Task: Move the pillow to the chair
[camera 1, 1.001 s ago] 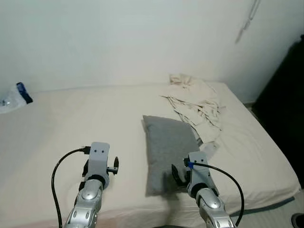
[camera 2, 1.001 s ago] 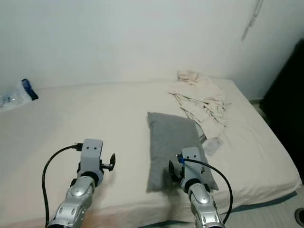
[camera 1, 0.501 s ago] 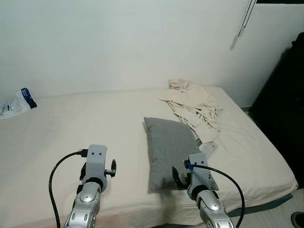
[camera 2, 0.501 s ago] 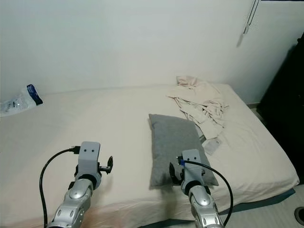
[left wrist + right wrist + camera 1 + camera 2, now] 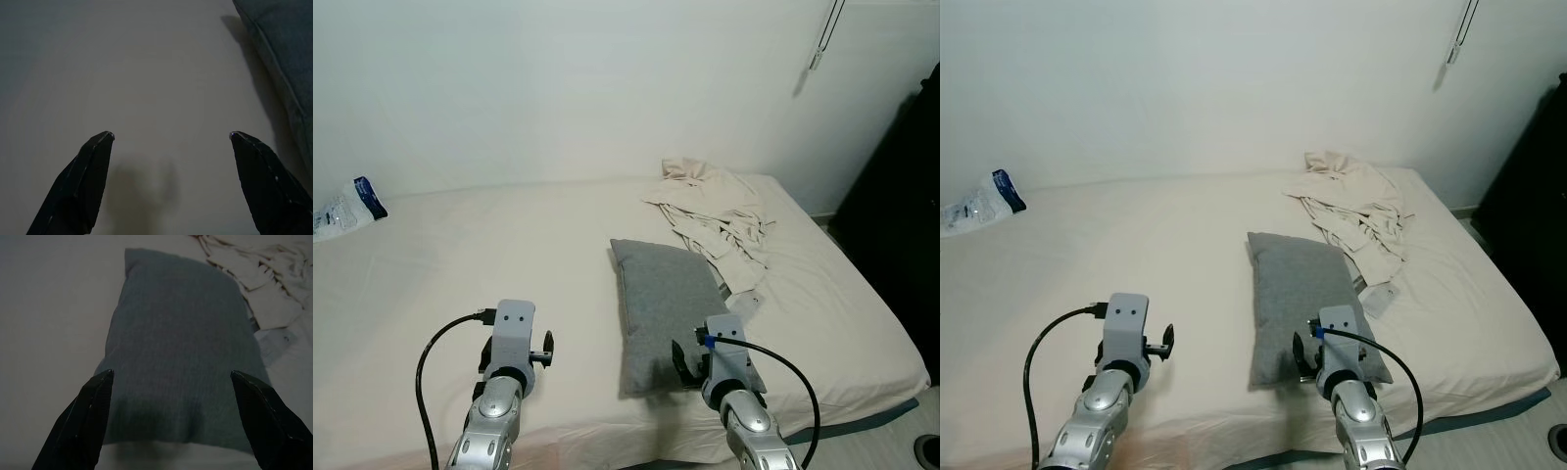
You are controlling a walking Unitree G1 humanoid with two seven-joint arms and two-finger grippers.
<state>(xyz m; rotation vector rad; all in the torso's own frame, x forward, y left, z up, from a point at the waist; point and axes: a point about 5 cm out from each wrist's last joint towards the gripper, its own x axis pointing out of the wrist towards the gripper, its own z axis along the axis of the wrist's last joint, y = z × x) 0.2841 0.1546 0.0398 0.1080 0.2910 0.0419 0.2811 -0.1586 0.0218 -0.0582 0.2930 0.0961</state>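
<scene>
Right gripper [image 5: 168,377] is hanging just over the near short end of the grey pillow [image 5: 664,305], fingers spread wide apart with nothing between them. From the wrist camera you look straight down the length of the pillow, and the two black fingertips [image 5: 100,382] frame it about as wide as the pillow itself. They're not touching the fabric, just hovering above it.

Left gripper [image 5: 171,136] is also wide open, holding nothing, out over bare sheet to the left of the pillow. The pillow's edge [image 5: 279,58] just pokes into the corner of that wrist view, so it's near but clearly apart from it. There's a soft shadow of the gripper on the sheet under it.

The pillow itself lies flat on the bed [image 5: 460,255], roughly in the middle-right part, long side running away from the robot. Right behind and beside it is a crumpled pile of cream cloth [image 5: 720,211], with one flap of it coming down along the pillow's right edge. A small pale item [image 5: 1378,297] sits next to the pillow's right side, too small to say what it is.

Way off at the far left edge of the bed, by the wall, there's a clear plastic bag with something blue on it [image 5: 347,206]. Dark furniture [image 5: 901,225] stands off the right side of the bed.
</scene>
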